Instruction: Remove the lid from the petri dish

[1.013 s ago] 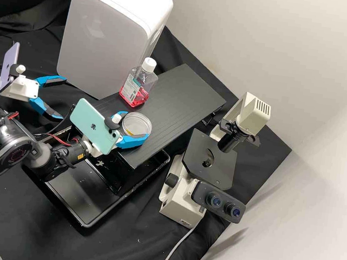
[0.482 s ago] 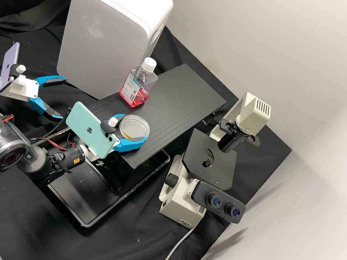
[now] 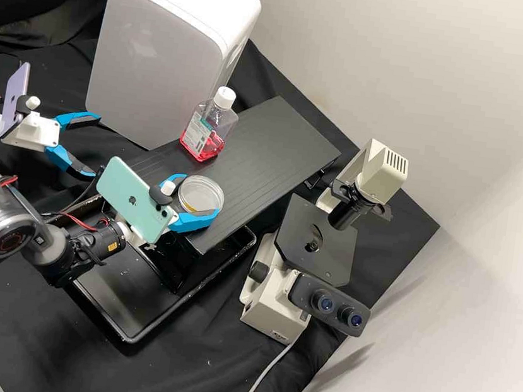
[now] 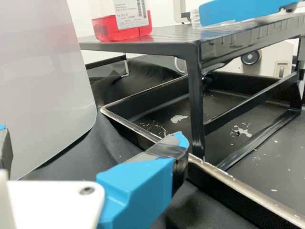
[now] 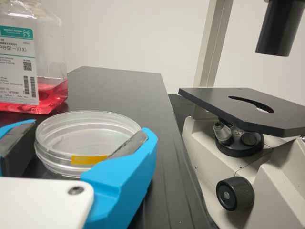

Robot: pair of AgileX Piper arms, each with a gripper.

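Note:
A clear petri dish (image 3: 201, 193) with its lid on and a strip of yellow tape sits near the front edge of a raised black shelf (image 3: 267, 146). My right gripper (image 3: 199, 199) is shut on the dish, one blue finger against each side of the lid. In the right wrist view the dish (image 5: 86, 138) lies between the gripper (image 5: 90, 130) fingers, and a dark pad touches its rim. My left gripper (image 3: 93, 145) hangs open and empty left of the shelf, beside the white box. One of its fingers (image 4: 157, 167) shows above the black cloth.
A bottle of red liquid (image 3: 208, 129) stands on the shelf behind the dish. A white box (image 3: 165, 44) rises at the back left. A microscope (image 3: 325, 248) stands right of the shelf. Under the shelf lies a black tray (image 3: 132, 314).
My right gripper's fingers have drawn in around the dish. Gripper and dish have shifted slightly back toward the arm. The left arm has barely moved.

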